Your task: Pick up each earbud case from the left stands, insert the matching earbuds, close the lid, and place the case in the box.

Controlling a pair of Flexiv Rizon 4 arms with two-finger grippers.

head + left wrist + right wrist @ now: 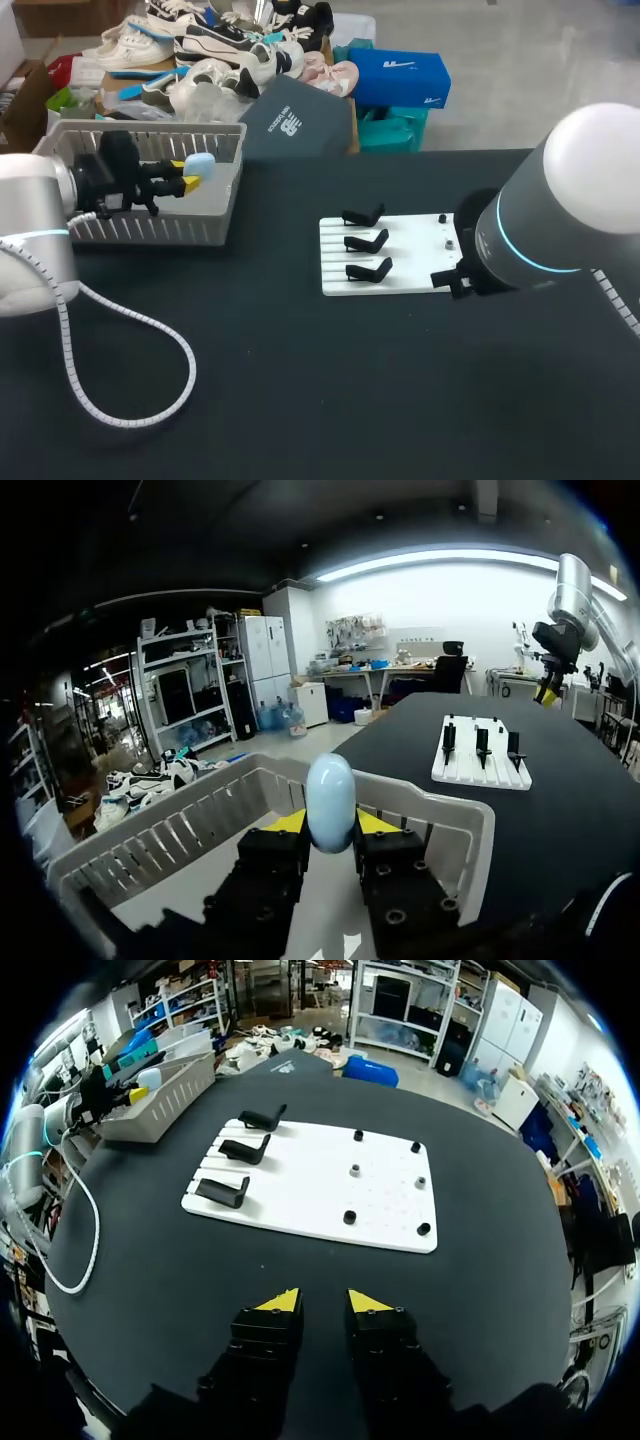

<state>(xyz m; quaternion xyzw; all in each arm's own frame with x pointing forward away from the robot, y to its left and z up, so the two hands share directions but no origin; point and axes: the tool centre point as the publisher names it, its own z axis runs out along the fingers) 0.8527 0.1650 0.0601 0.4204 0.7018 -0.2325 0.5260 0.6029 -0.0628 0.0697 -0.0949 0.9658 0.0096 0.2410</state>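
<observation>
Head view: on the black table [300, 420], the right arm [570, 220] stood well apart from the box [150, 232], while the left arm [30, 230] reached in over the box's near wall. The white board [410, 265] lay between the box and the right arm, and its three black stands [365, 242] on the box side were all bare. The left gripper [186, 174] hovered above the box's floor, its fingers pinching the pale blue case [200, 163] from two sides. In the left wrist view the case stood upright between the yellow tips with its lid apparently down. The right gripper [322, 1302] hung beyond the board from the box, its jaws a little apart and holding nothing.

With no case left on a stand, this looked like the placing step, perhaps the final one; whether other cases already lay in the box could not be told. The next move called for lowering the case inside the box walls, then spreading the fingers to release it.
</observation>
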